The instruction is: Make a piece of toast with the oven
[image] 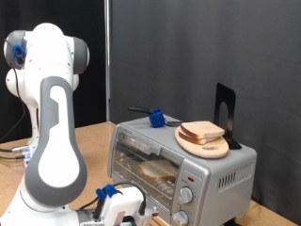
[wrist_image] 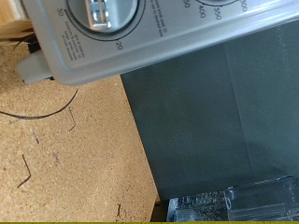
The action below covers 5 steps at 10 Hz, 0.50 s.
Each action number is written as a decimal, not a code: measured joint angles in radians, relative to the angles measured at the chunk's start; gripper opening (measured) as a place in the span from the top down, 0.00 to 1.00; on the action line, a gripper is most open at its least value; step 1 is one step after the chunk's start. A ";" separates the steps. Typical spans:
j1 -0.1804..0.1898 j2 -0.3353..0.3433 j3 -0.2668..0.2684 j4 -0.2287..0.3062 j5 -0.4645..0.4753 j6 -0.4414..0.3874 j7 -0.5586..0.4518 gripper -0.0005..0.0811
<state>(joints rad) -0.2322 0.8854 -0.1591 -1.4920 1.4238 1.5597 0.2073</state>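
While the pale, brown-crusted slice of toast (image: 158,170) sits inside the boxy silver toaster oven (image: 230,171), my gripper (image: 127,213), grip unreadable, hangs near its round knobs (image: 184,196), wanting a square approach.

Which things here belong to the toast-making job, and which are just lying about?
Part of the job:
- oven, door shut
- piece of toast inside the oven
- gripper, low in front of the oven

Lying about:
- wooden plate of bread slices on the oven
- black stand
- blue clip
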 joint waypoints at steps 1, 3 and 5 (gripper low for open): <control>0.000 0.004 0.000 0.002 0.000 0.001 -0.004 0.16; 0.003 0.010 0.008 0.002 0.000 0.007 -0.013 0.16; 0.013 0.015 0.025 0.002 0.001 0.027 -0.014 0.16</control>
<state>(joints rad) -0.2187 0.9003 -0.1346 -1.4904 1.4248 1.5872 0.1929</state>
